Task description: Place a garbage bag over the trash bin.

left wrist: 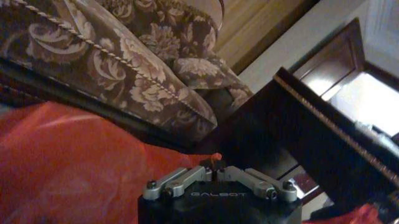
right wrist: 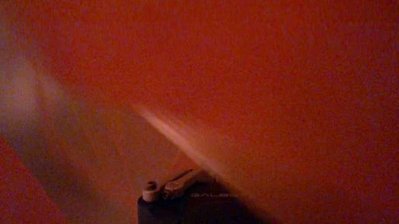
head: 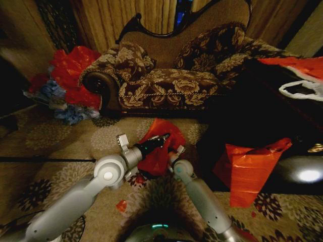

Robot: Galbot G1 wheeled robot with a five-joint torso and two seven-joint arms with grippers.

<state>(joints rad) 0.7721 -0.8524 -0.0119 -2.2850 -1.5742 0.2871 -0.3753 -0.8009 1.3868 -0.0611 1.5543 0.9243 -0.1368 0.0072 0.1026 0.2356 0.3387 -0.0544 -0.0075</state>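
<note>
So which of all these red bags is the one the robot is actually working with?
Start at the patterned sofa and come down to the space before it. There, the crinkly deep-red garbage bag is bunched between the left gripper and the right gripper. Unlike the flat orange-red bag standing to the right or the heap of bags by the sofa's arm, it alone lies between the grippers.

1. One garbage bag (head: 160,146), deep red and crinkly, was held up above the carpet just in front of the sofa.
2. One floral sofa (head: 171,83) stood there, with two loose cushions on it.
3. One larger flat orange-red bag (head: 250,169) hung in front of the sofa, off its right end.
4. One heap of red and blue bags (head: 68,85) lay beside the sofa's left arm.
5. Two robot arms reached toward the sofa, each ending in one gripper: the left gripper (head: 164,137) and the right gripper (head: 176,151).
</note>
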